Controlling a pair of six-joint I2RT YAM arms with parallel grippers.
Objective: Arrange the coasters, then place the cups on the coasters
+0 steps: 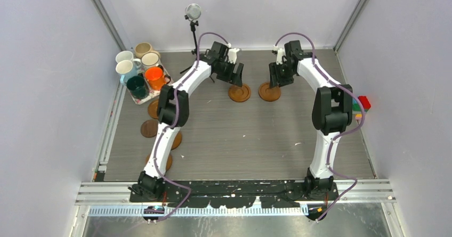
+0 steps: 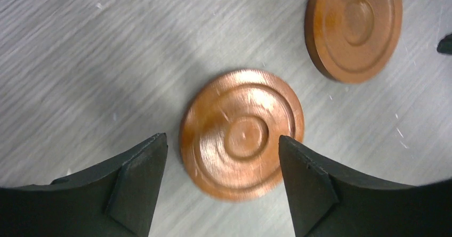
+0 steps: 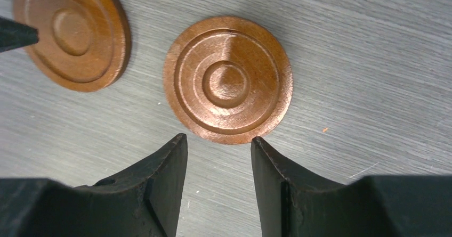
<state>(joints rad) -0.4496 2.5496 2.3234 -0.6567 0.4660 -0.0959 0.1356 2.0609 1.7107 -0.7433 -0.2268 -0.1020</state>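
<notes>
Two brown ringed coasters lie side by side at the far middle of the table, the left one (image 1: 239, 92) and the right one (image 1: 269, 91). My left gripper (image 2: 221, 137) hovers open over the left coaster (image 2: 242, 135), which lies flat, slightly blurred, with the right finger overlapping its edge. My right gripper (image 3: 218, 137) is open and empty just short of the right coaster (image 3: 228, 80). Several more coasters (image 1: 149, 128) lie by the left arm, partly hidden. The cups, among them orange (image 1: 156, 77) and dark green (image 1: 138, 86), stand at the far left.
The cups crowd a rectangular floral tray (image 1: 139, 99) against the left wall. A small stand with a round head (image 1: 193, 12) rises at the back. Coloured blocks (image 1: 363, 103) sit at the right edge. Walls close in on three sides.
</notes>
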